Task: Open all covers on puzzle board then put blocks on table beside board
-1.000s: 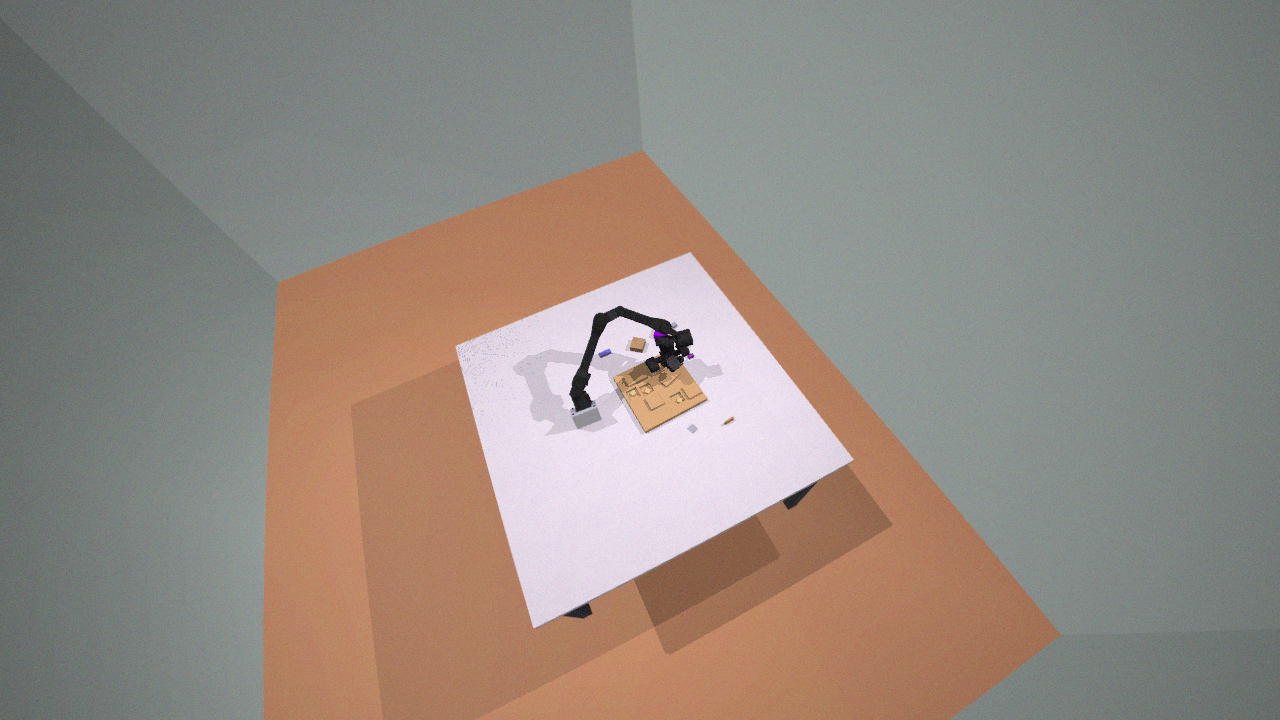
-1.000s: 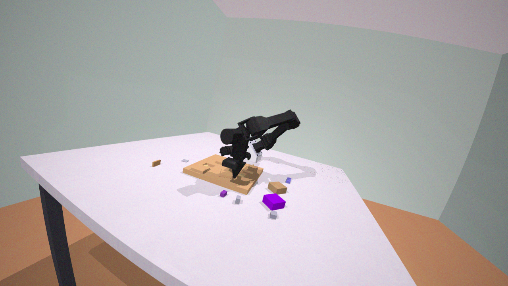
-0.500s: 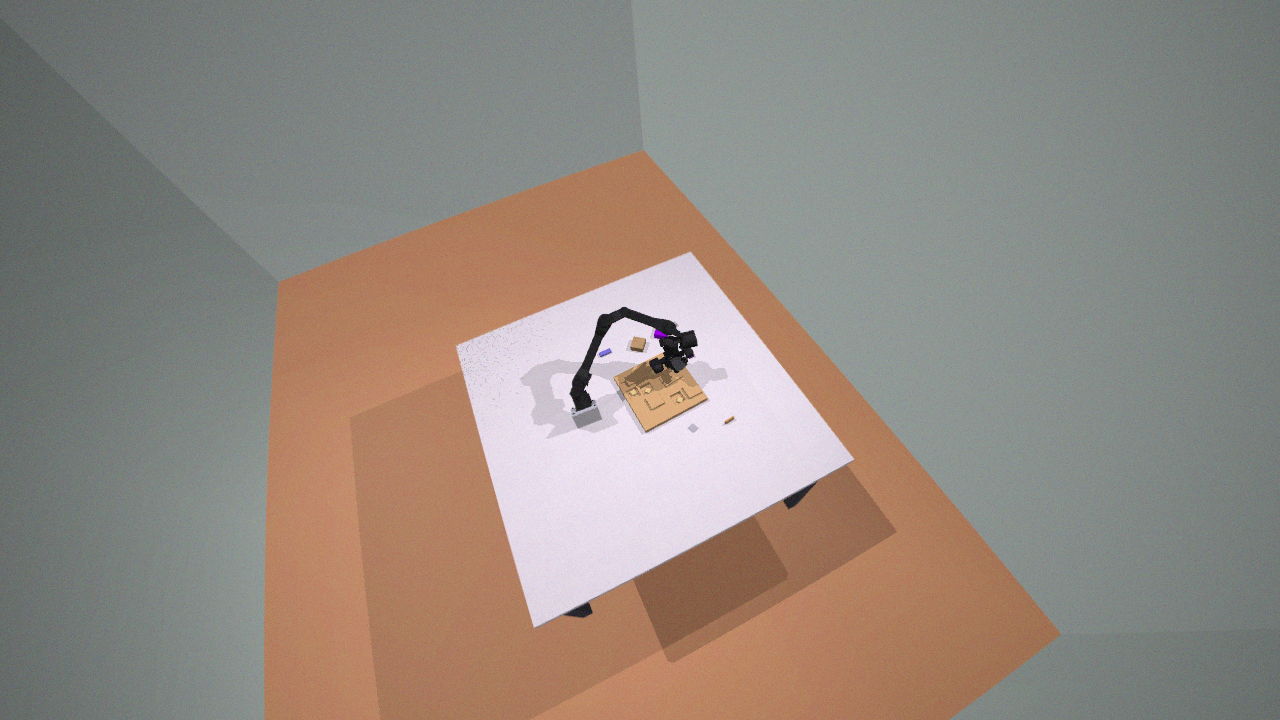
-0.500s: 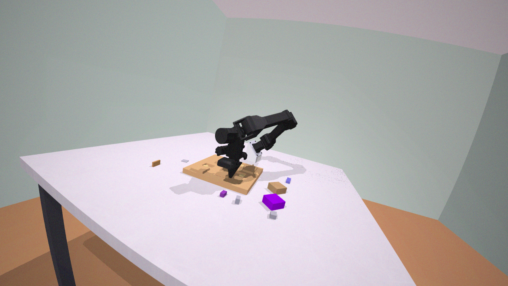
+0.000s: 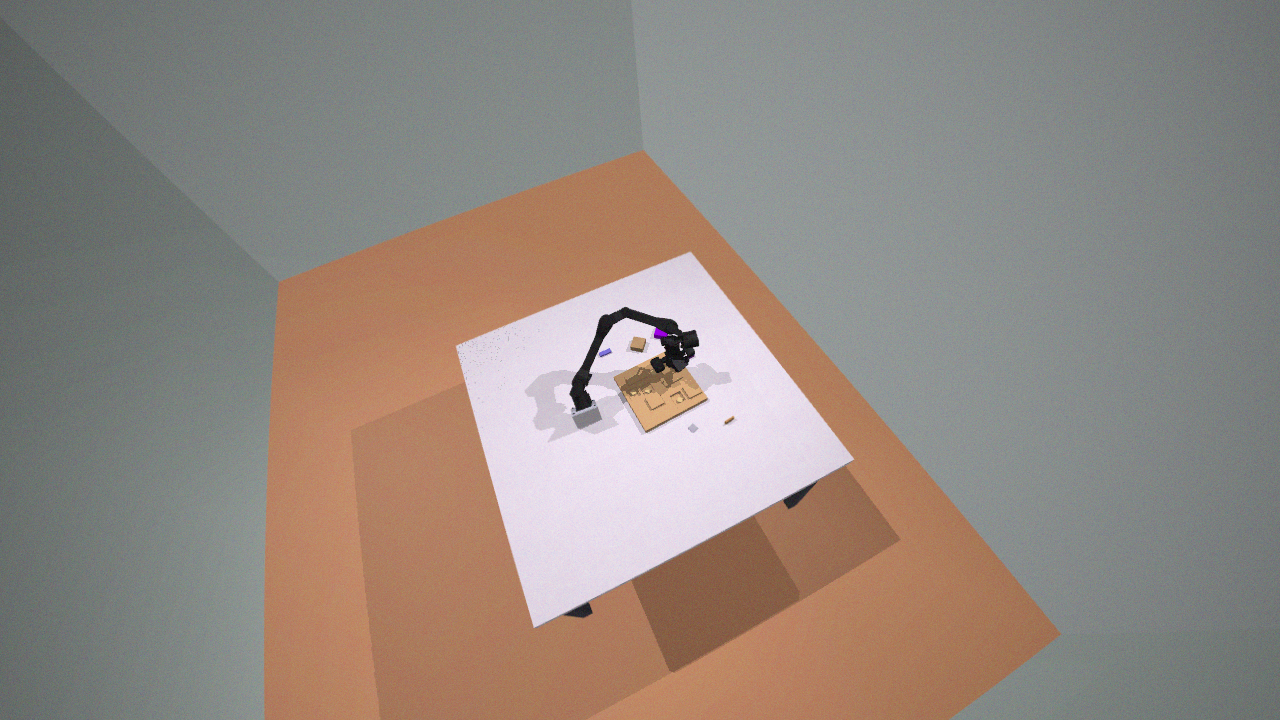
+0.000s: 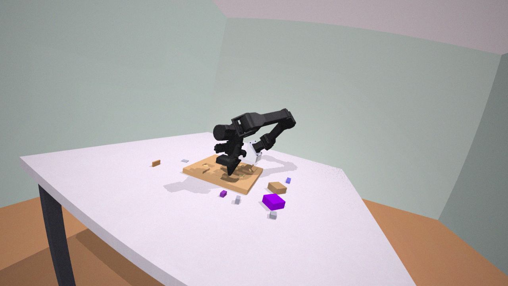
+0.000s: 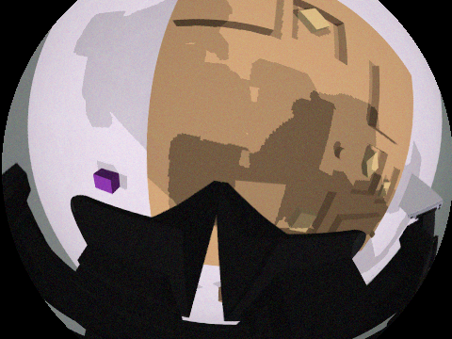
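The tan puzzle board (image 5: 657, 421) (image 6: 245, 187) (image 7: 301, 54) lies on the white table. Its raised covers are the same tan, so their outlines are hard to tell. One pale yellow block (image 5: 678, 397) (image 7: 314, 20) sits in an uncovered well at the top of the wrist view. Another yellow block (image 7: 372, 161) sits in a well at the right, a smaller one (image 7: 386, 186) shows beside it, and a shaded one (image 7: 303, 219) lies just right of the fingers. My gripper (image 6: 230, 174) (image 7: 219, 188) is shut and empty, its tips low over the board. The fingers hide part of the board.
A purple box (image 5: 660, 333) (image 6: 273, 201), a brown box (image 5: 638, 343) (image 6: 277, 187), a purple cube (image 6: 223, 194) (image 7: 106, 181), grey blocks (image 6: 237, 200) (image 6: 272, 215) and a blue block (image 5: 605, 352) (image 6: 288, 180) lie off the board. An orange block (image 5: 729, 420) (image 6: 155, 163) and a flat grey piece (image 5: 692, 428) (image 6: 185, 160) lie opposite.
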Controlling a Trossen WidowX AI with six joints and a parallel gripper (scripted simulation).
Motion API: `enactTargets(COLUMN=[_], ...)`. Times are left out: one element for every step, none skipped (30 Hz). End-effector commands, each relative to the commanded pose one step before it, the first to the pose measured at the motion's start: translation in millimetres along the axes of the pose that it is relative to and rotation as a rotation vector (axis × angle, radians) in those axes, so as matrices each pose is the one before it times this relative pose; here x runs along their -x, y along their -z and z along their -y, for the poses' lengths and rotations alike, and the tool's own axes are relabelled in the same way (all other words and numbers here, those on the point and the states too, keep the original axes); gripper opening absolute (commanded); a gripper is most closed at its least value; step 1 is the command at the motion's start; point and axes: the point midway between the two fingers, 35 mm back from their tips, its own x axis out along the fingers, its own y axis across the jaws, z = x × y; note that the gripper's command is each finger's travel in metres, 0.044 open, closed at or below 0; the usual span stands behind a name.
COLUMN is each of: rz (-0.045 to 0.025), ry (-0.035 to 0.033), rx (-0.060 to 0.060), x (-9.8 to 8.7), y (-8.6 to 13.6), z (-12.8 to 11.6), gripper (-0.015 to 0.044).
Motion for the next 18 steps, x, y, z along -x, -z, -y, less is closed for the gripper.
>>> enactTargets(rz=[0.00666,0.00009,0.00009,0.00008,0.00008,0.00007,0.00007,0.00006,0.00006,0.00005,0.00005,0.00004,0.00004,0.00003,0.00002,0.00002,0.00001,0.00001], ry=[-0.00393,0.00001,0.00001,0.00001,0.00001,0.00001,0.00001,0.00001,0.00002,0.00002,0.00002,0.00002,0.00002,0.00002,0.00002,0.00002,0.00002,0.00002], rx=[0.0034,0.0000,0.0000,0.0000,0.0000,0.0000,0.0000,0.0000,0.0000,0.0000,0.0000,0.0000,0.0000,0.0000,0.0000,0.0000,0.0000,0.0000], x=[7.63,1.29,1.29,1.29,1.29,1.29,1.29,1.29,1.29,1.29,1.29,1.29,1.30,1.30,1.30,1.30,1.30,1.30], y=[-2.07,-0.07,-0.06,-0.06,-0.06,-0.06,-0.05,-0.05,-0.05,-0.05,-0.04,-0.04,-0.04,-0.04,-0.03,-0.03,-0.03,-0.03], z=[-1.31,-0.03,-0.03,-0.02,-0.02,-0.01,-0.01,0.00,0.00,0.01,0.01,0.02,0.02,0.03,0.03,0.04,0.04,0.05], gripper=[0.0000,0.0000,0.0000,0.0000,0.0000,0.0000,0.0000,0.0000,0.0000,0.0000,0.0000,0.0000,0.0000,0.0000,0.0000,0.0000,0.0000,0.0000])
